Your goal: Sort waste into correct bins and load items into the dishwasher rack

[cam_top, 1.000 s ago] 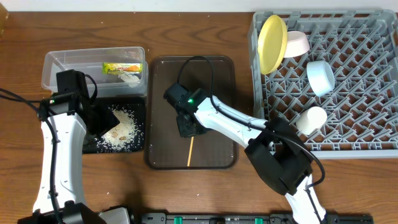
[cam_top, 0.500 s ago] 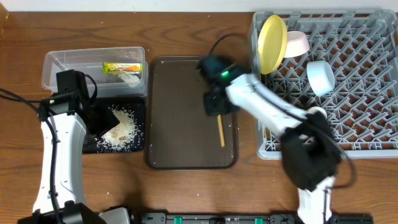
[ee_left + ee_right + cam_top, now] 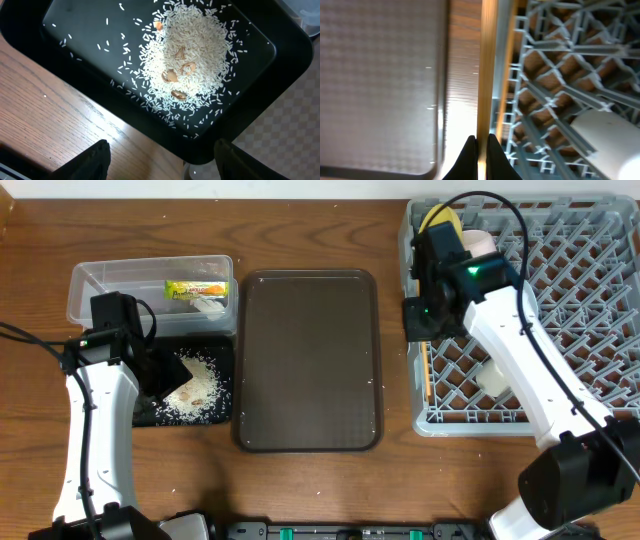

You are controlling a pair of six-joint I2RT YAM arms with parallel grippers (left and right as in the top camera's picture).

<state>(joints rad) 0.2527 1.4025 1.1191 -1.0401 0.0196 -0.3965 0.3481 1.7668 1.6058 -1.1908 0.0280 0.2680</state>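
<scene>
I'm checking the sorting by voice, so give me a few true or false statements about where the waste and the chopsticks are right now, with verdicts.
1. The rice grains lie in the black tray. True.
2. The snack wrapper lies in the black tray. False: the snack wrapper is in the clear tub.
3. The right jaws are shut on one chopstick. True.
4. The chopsticks lie in the clear tub. False: one is held at the dishwasher rack's edge, the other lies in the rack.
5. The left jaws grip a scrap. False: they stand open, holding nothing.
</scene>
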